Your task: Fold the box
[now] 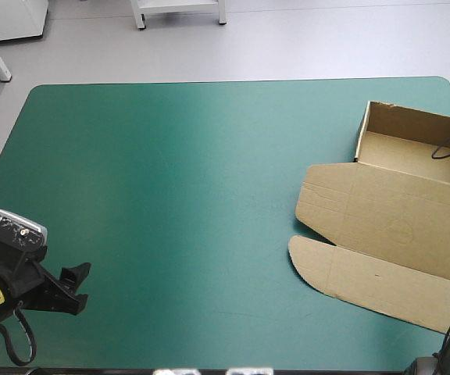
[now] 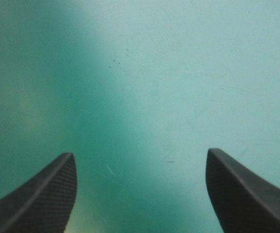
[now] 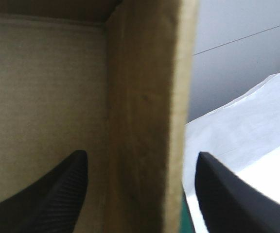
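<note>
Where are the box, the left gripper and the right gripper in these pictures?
box (image 1: 397,223): high view, the flat lid panel.
left gripper (image 2: 141,153): left wrist view, midway between its open fingertips.
right gripper (image 3: 142,153): right wrist view, midway between open fingertips that straddle the box's raised wall.

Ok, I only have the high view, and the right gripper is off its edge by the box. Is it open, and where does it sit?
Observer: The right gripper is open and straddles one raised wall of the box, with one finger inside the tray and one outside.
Operator: Is it touching the wall?
Observer: I cannot tell. The wall fills nearly the whole gap between the fingers.
Operator: And the left one? I can't make out how it's set.
Observer: The left gripper is open too, with only bare teal-green cover between and ahead of it.
</note>
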